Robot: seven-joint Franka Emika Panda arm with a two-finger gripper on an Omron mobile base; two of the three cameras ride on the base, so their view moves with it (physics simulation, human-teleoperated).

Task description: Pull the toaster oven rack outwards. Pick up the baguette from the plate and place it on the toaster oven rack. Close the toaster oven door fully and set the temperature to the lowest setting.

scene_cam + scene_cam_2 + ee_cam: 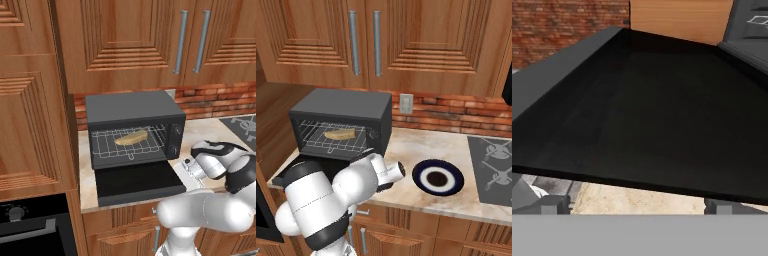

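Observation:
The toaster oven stands on the counter with its door folded down flat. Its wire rack juts slightly out of the cavity, and the baguette lies on it. To the right, the navy-rimmed plate carries nothing. My gripper is open and holds nothing, low at the door's right front corner. In the hand view the black door stretches away from just beyond the fingertips. My hand sits beside the door's right edge.
The control strip with knobs is on the toaster oven's right. A cooktop lies at the far right of the counter, and a wall outlet is on the brick backsplash. A built-in black oven sits lower left. Wooden cabinets hang overhead.

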